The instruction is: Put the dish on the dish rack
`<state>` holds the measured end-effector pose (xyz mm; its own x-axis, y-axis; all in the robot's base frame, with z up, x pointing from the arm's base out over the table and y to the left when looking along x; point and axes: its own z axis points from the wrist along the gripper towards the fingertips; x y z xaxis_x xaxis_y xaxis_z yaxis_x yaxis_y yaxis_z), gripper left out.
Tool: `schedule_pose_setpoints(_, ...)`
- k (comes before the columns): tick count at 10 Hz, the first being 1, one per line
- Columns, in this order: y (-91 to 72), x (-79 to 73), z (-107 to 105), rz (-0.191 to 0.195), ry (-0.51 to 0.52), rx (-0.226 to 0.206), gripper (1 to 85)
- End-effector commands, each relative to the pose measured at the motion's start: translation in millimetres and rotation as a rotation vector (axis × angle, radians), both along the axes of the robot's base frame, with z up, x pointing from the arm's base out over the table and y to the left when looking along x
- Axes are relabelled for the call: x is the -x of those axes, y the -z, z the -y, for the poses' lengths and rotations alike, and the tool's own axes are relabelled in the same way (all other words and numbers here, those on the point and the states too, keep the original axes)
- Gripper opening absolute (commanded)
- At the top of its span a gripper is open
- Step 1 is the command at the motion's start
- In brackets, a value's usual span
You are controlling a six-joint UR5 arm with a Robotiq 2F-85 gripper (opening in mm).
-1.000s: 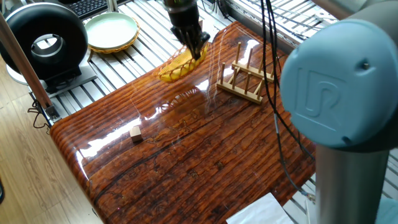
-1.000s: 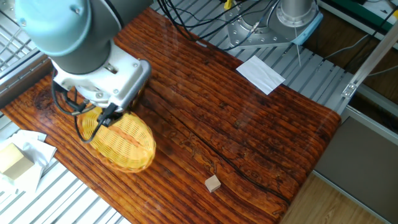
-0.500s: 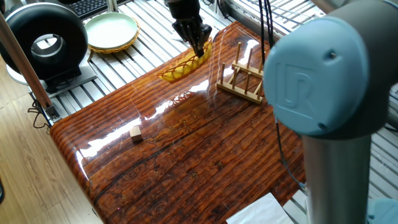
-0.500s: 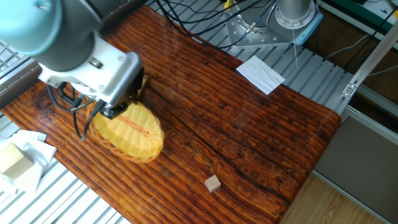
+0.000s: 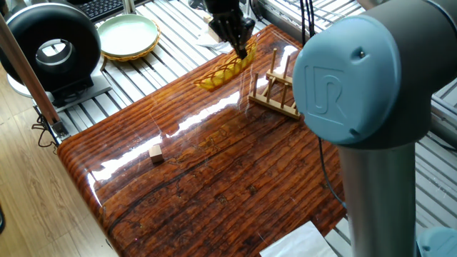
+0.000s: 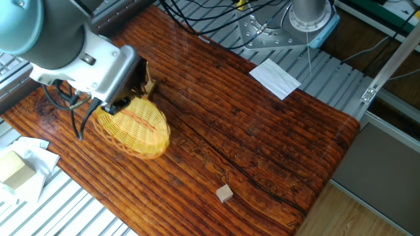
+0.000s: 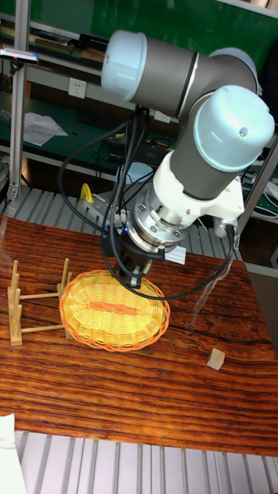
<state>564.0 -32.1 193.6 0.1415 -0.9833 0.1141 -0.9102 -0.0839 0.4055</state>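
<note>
The gripper pinches the dish by its rim, at the edge farthest from the tall camera, and holds it clear of the table. In the tall view the dish hangs tilted with its hollow toward that camera and its left edge just beside the rack, overlapping the nearest pegs in the picture; whether they touch cannot be told.

Over the last second the dish has travelled. In one fixed view it sat further from the rack a second ago; half a second ago it was nearer, and now the dish is close beside the pegs. The other fixed view shows the dish shifted along the table under the arm's wrist.

So the carry seems nearly over and the placing step is at hand. The dish probably still has to be stood more upright and lowered between a pair of pegs. A small wooden block lies well apart and plays no part.
</note>
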Motion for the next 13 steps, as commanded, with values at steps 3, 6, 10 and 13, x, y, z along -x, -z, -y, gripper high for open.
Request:
schedule_pose_setpoints(3, -7.1, -0.3, 25, -0.001, -0.043, 0.031, 1.0)
schedule_pose_setpoints(6, -14.8, 16.9, 37, -0.079, -0.07, 0.059, 1.0)
schedule_pose_setpoints(10, -20.0, 33.8, 44, -0.148, -0.052, 0.072, 1.0)
schedule_pose_setpoints(13, -22.3, 43.1, 52, -0.174, -0.041, 0.094, 1.0)
